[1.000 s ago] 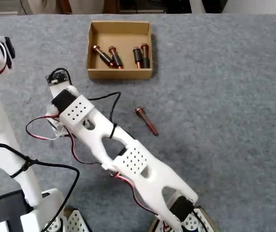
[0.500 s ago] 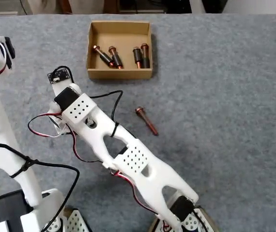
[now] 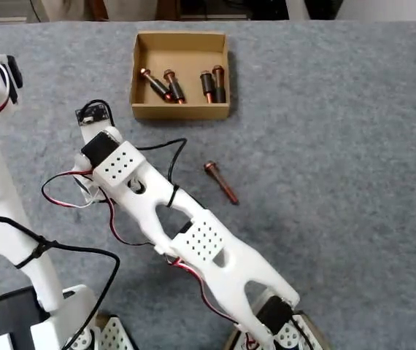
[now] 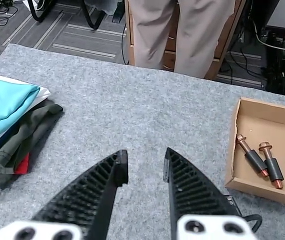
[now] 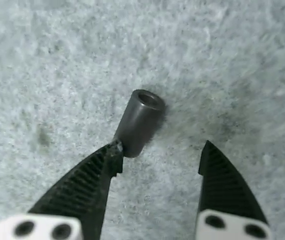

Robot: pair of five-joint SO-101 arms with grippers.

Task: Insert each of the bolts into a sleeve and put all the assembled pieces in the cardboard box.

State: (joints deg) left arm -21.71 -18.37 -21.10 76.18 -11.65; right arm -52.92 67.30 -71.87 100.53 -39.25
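A grey felt worktop (image 3: pixel 339 182) is carrying the cardboard box (image 3: pixel 181 111) near its far edge and a loose bolt (image 3: pixel 220 182) mid-worktop. The right tool (image 5: pixel 161 149) is standing apart, one finger (image 5: pixel 95 175) touching a dark sleeve (image 5: pixel 139 122); the left tool (image 4: pixel 145 155) is gaping too.

Bright, even, diffuse light — a soft dark shadow lies beside the sleeve (image 5: pixel 138 122) on the mat (image 5: pixel 57 60).

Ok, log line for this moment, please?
right gripper open, one fingertip against sleeve | left gripper open, empty | loose bolt on mat | four assembled pieces in cardboard box
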